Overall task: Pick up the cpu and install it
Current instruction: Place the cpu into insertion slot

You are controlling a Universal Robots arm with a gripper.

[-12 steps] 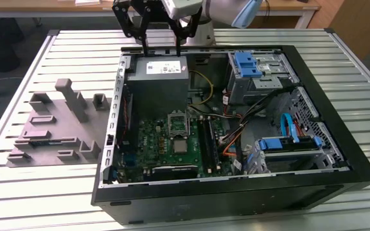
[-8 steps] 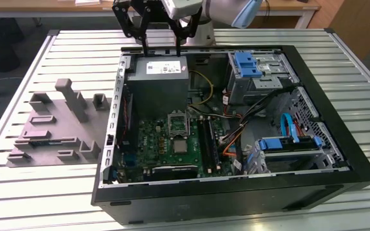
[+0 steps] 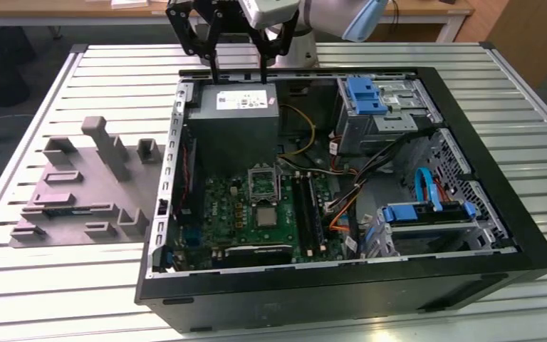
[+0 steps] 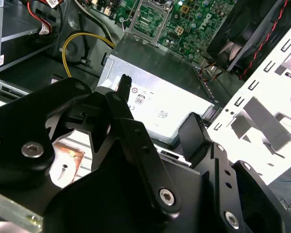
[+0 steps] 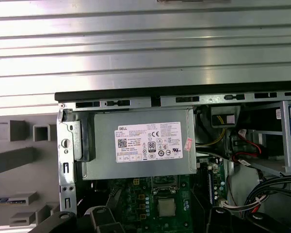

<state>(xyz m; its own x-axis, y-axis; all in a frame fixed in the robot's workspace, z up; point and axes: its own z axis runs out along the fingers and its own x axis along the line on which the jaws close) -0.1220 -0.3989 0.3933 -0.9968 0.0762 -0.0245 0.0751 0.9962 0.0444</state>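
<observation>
Big black open PC case (image 3: 501,235) lying flat. Grey metal PSU box (image 3: 231,121) sits just under my black two-finger gripper (image 3: 240,71), which is part open and empty. Small silvery square cpu (image 3: 267,216) lies on the green motherboard (image 3: 221,214), well beyond the gripper, past the PSU. Risk, imo: dropping from here clips the PSU or case rim.

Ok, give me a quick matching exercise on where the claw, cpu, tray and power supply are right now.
1 claw
2 cpu
3 grey tray
4 power supply

A on the slatted table, outside the case
B open, empty, over the case's edge
C on the green motherboard
D large grey box in the case's corner

Pairs: 1-B, 2-C, 3-A, 4-D
</observation>
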